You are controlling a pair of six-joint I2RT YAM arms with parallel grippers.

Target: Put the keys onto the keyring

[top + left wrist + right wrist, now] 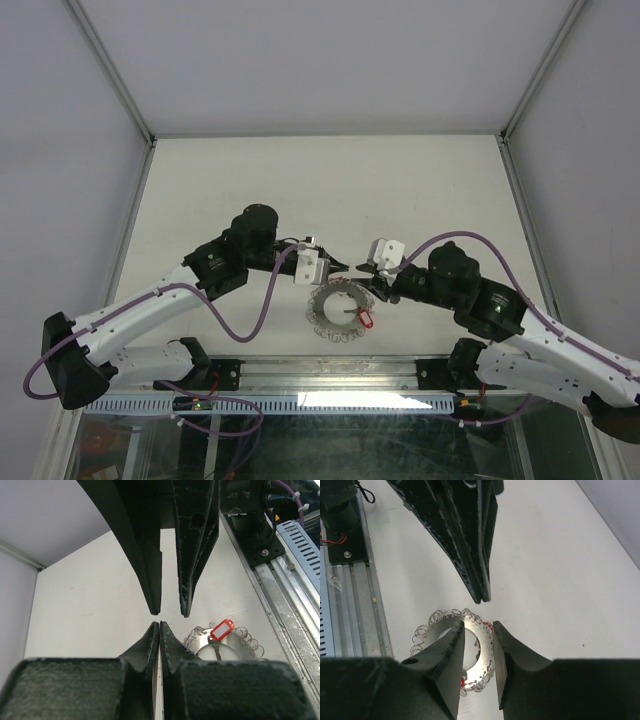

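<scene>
The white table (220, 190) is being crowded by the left arm (140, 305) and the right arm (550, 352), reaching in with tips nearly meeting over the middle. Below them the keyring (322, 305) is lying flat (a silver ring edged with little wire loops). The left gripper (158, 626) is being held pressed together, nothing pinched. The right gripper (479, 626) is being held a bit spread, nothing between its fingers. The red-tagged key (368, 319) is resting against the ring's right edge; whether it's threaded on can't be told.
</scene>
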